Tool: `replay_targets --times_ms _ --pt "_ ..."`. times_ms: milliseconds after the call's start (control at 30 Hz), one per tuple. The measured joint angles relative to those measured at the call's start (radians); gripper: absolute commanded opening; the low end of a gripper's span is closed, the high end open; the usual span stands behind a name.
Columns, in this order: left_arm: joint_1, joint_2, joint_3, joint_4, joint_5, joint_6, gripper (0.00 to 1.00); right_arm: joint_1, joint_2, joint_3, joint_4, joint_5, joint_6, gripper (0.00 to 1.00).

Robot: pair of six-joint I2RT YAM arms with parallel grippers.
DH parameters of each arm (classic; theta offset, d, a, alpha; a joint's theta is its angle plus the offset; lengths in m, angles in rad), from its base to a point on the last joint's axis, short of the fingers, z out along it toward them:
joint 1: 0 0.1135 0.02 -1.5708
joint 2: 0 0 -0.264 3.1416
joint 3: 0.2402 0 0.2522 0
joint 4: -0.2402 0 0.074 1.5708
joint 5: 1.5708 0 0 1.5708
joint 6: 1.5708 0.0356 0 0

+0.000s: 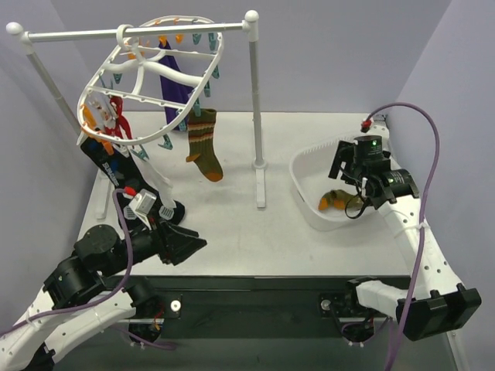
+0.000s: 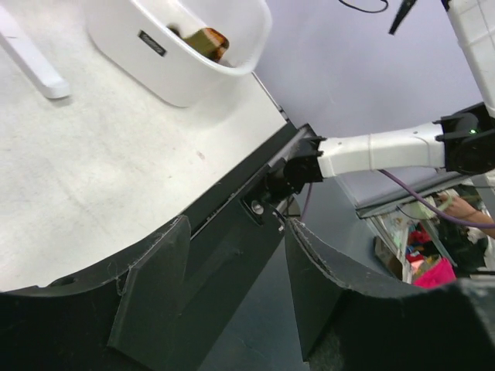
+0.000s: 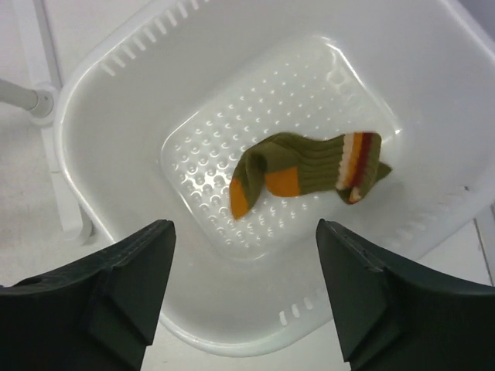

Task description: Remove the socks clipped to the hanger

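Note:
The white oval hanger (image 1: pixel 151 73) hangs tilted from the rail at the back left. Clipped to it are a purple sock (image 1: pixel 175 86), an olive striped sock (image 1: pixel 203 144), a red-and-white sock (image 1: pixel 115 116) and a black-navy sock (image 1: pixel 117 167). Another olive sock with orange heel and toe (image 3: pixel 309 174) lies loose in the white basin (image 3: pixel 116 100); it also shows in the top view (image 1: pixel 336 201). My right gripper (image 3: pixel 244 239) is open and empty, pointing down over the basin (image 1: pixel 346 171). My left gripper (image 1: pixel 189 230) is open and empty, high over the table near its front left (image 2: pixel 236 239).
The white rail stand (image 1: pixel 254 116) spans the back left, with its right post and foot in the middle of the table. The basin (image 1: pixel 309 166) stands at the right; it also shows in the left wrist view (image 2: pixel 178 69). The table's dark front edge (image 1: pixel 271 282) is near the left gripper.

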Motion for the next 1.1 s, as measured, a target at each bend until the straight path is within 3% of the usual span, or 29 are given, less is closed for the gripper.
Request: replay_targets --times_ms 133,333,867,1033,1100 --pt "0.0 -0.027 0.002 -0.031 -0.068 -0.004 0.6 0.095 0.065 0.062 -0.024 -0.014 -0.027 0.87" --pt "0.0 -0.062 0.003 -0.052 -0.134 -0.006 0.6 0.329 0.262 0.336 0.033 -0.088 -0.095 0.91" --pt "-0.001 -0.127 0.003 -0.087 -0.151 -0.016 0.61 0.42 0.729 0.343 0.727 -0.593 -0.146 0.93" --pt "-0.001 -0.133 0.003 -0.085 -0.143 -0.024 0.61 0.426 0.818 0.283 0.884 -0.714 -0.151 0.81" --pt "-0.001 -0.141 0.003 -0.084 -0.14 -0.024 0.61 0.426 0.846 0.277 0.929 -0.756 -0.143 0.62"
